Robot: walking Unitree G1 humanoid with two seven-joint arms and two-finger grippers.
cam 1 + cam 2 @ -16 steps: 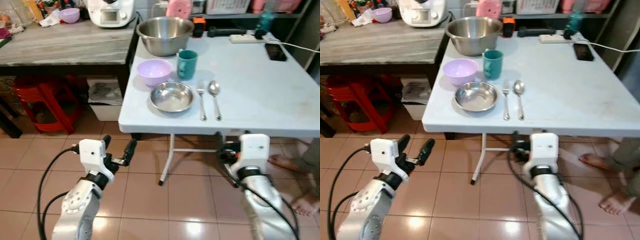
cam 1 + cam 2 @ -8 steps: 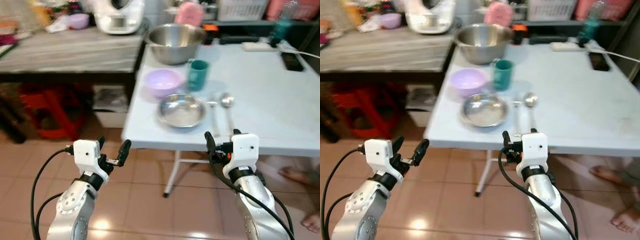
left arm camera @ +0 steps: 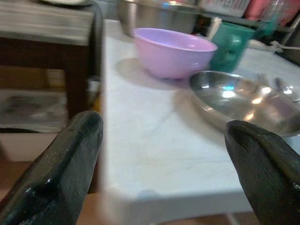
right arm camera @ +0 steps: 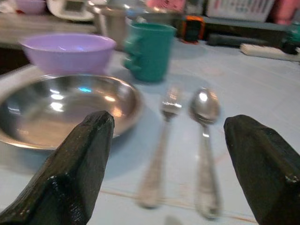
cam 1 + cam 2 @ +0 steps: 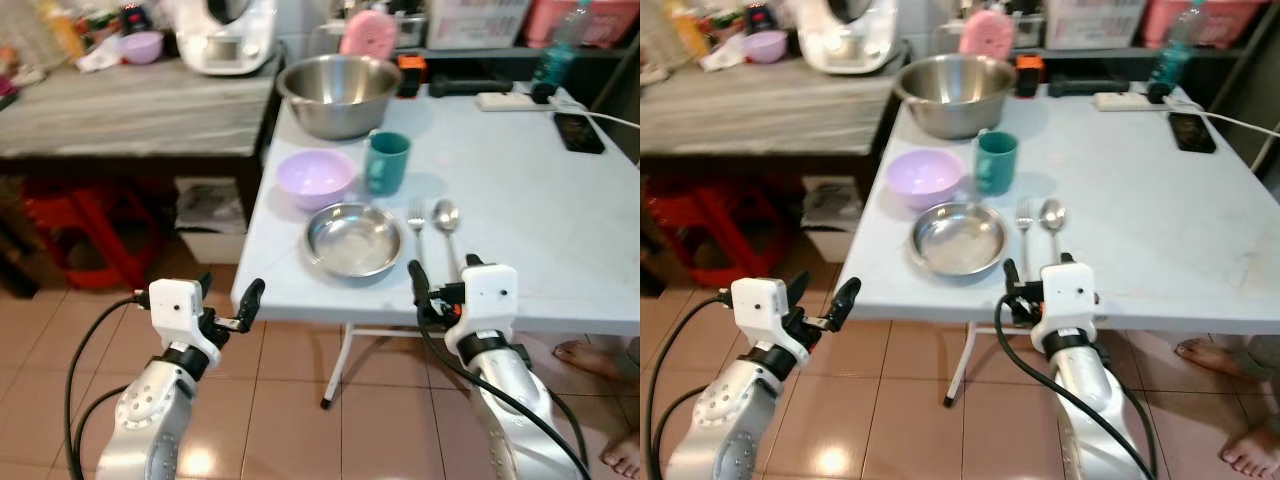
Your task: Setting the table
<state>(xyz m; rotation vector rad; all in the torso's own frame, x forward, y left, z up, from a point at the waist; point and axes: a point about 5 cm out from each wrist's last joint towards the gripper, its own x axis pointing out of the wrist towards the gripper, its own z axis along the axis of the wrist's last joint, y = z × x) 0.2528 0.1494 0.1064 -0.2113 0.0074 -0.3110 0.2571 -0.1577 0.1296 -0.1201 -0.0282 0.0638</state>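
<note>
On the white folding table lie a steel plate, a fork and a spoon side by side. Behind them stand a purple bowl, a teal mug and a large steel bowl. My right gripper is open at the table's front edge, just before the fork and spoon. My left gripper is open just above the table's near left corner, facing the purple bowl and the plate.
A wooden counter adjoins the table on the left, with a red stool and a box beneath it. A phone and a power strip lie at the table's far right. A person's bare feet rest on the tiled floor.
My right gripper has moved forward to the table's front edge. The camera has shifted and come closer to the table; the dishes themselves have not moved.
</note>
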